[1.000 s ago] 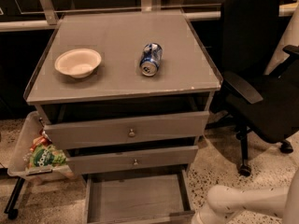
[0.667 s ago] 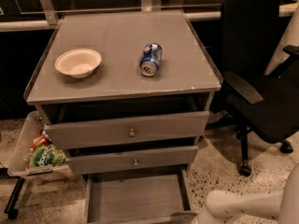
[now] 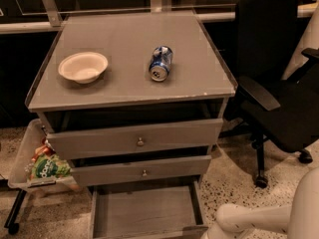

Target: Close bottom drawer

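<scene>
The bottom drawer [image 3: 142,212] of the grey cabinet stands pulled far out, showing its flat grey inner floor. Its front panel [image 3: 149,232] runs along the lower edge of the camera view, and the knob is out of view. The two drawers above, each with a small knob, stand slightly ajar. My white arm [image 3: 259,217] comes in from the lower right. My gripper [image 3: 212,232] is at the drawer's front right corner and is mostly cut off by the picture's lower edge.
On the cabinet top [image 3: 129,39] are a white bowl [image 3: 82,66] and a blue can [image 3: 160,62] lying on its side. A black office chair [image 3: 279,98] stands close on the right. A clear bin with snack bags [image 3: 42,166] hangs at the left.
My arm has shifted slightly left, toward the open drawer's front right corner. The drawers, bowl and can have not moved.
</scene>
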You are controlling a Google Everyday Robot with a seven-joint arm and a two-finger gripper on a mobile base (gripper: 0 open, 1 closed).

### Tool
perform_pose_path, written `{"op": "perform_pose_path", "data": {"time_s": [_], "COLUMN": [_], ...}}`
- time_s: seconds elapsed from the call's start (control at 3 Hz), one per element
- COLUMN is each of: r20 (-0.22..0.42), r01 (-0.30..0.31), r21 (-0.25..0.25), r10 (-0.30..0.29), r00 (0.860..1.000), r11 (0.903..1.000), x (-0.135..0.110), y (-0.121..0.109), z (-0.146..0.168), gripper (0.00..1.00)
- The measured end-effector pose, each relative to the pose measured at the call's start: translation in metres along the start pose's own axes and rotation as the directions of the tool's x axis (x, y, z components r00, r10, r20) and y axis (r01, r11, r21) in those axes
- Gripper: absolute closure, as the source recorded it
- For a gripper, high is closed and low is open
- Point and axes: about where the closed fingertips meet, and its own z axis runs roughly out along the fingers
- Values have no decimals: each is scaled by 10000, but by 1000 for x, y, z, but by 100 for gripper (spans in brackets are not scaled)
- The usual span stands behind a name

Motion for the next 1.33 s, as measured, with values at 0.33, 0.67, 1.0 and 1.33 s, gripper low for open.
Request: {"op": "perform_pose_path", "data": {"time_s": [0.33,0.67,1.0,1.33], "r20": [470,795,799,778], "r01": [-97,-68,18,108], "r21": [-341,-281,-150,19], "r10": [113,90,-6,-109], "r00": [9988,9968,9968,9969], "r11": [9994,9996,9999,9999], "x": [-8,-26,-41,-54], "y": [-26,-59,-82,-98], "z": [31,50,61,67], "gripper": [100,100,100,100]}}
